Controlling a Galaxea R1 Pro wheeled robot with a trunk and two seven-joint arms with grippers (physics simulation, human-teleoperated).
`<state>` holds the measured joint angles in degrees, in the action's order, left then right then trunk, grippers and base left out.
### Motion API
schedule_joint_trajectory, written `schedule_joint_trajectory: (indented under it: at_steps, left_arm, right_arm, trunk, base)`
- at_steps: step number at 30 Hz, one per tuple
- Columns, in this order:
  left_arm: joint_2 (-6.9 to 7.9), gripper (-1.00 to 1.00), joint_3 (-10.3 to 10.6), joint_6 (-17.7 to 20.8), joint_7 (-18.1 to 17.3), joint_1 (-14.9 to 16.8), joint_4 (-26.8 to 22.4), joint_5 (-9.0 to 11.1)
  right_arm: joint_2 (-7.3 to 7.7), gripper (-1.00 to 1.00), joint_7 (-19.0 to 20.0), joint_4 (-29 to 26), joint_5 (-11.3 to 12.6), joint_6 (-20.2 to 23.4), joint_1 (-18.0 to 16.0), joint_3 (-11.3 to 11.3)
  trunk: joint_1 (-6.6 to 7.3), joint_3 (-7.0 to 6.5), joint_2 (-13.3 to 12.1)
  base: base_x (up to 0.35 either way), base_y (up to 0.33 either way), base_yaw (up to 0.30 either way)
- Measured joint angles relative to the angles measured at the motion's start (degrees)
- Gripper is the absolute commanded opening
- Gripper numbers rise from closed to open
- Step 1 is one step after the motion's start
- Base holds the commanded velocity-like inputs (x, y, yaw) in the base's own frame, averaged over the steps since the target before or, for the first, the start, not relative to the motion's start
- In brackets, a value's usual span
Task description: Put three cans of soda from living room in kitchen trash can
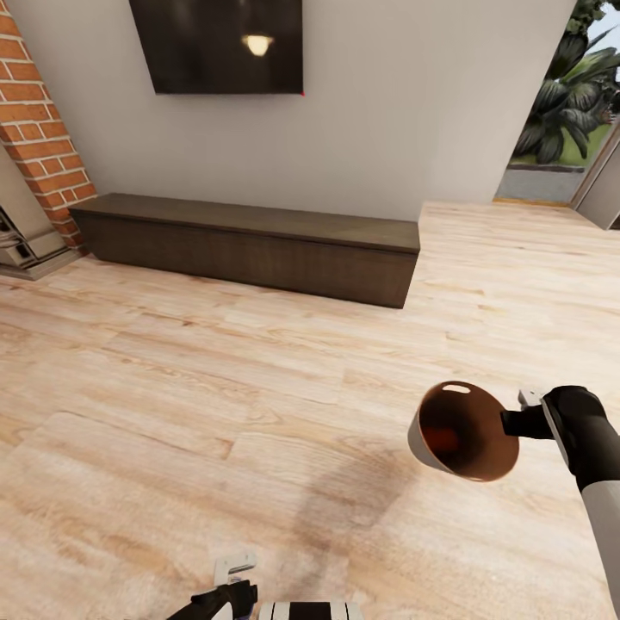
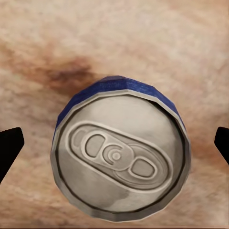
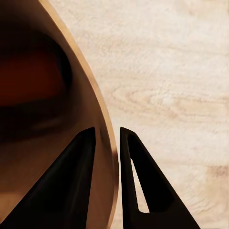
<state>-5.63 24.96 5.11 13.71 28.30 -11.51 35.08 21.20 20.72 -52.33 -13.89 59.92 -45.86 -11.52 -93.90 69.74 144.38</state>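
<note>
Starting at the bottom edge of the head view, you have your left gripper (image 1: 231,579) low and close to the trunk, just left of centre. In the left wrist view its dark fingertips (image 2: 10,149) sit far apart at the two side edges, and a soda can (image 2: 119,155) stands between them with clear gaps on both sides, so the fingers are spread and not touching it. You see the can end-on: silver lid with its pull tab, and a blue band along the rim. Whether the can rests on the wood floor (image 2: 157,43) behind it or on something else, you cannot tell from here.

A little farther out, at lower right of the head view, your right gripper (image 1: 517,423) holds the trash can (image 1: 461,430) by its rim, lifted above the floor and tipped so its mouth faces the camera, grey outside and tan-brown inside. In the right wrist view the two black fingers (image 3: 143,181) pinch the thin wall (image 3: 102,143), one inside the bin and one outside.

Beyond that, pale planks run to a long dark low cabinet (image 1: 250,241) against the grey wall. Above it, at top centre, hangs a black screen (image 1: 220,43). A brick column (image 1: 34,129) stands at upper left, and greenery (image 1: 568,95) shows through an opening at upper right.
</note>
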Motion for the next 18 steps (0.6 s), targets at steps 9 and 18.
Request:
schedule_joint_trajectory:
  at_steps: [9, 18]
  left_arm:
    - [0.00, 1.00, 0.0, 0.0, 0.0, 0.0, 0.0, 0.0]
    - [0.12, 1.00, 0.0, 0.0, 0.0, 0.0, -0.1, 0.0]
  right_arm:
    - [-0.02, -1.00, 0.0, 0.0, 0.0, 0.0, 0.0, 0.1]
    - [-0.02, -1.00, 0.0, 0.0, -0.3, 0.0, 0.0, 0.2]
  trunk:
    - [-0.10, 0.89, 0.1]
    - [-0.10, 0.89, 0.1]
  base:
    - [0.000, 0.000, 0.000]
    - [0.000, 0.000, 0.000]
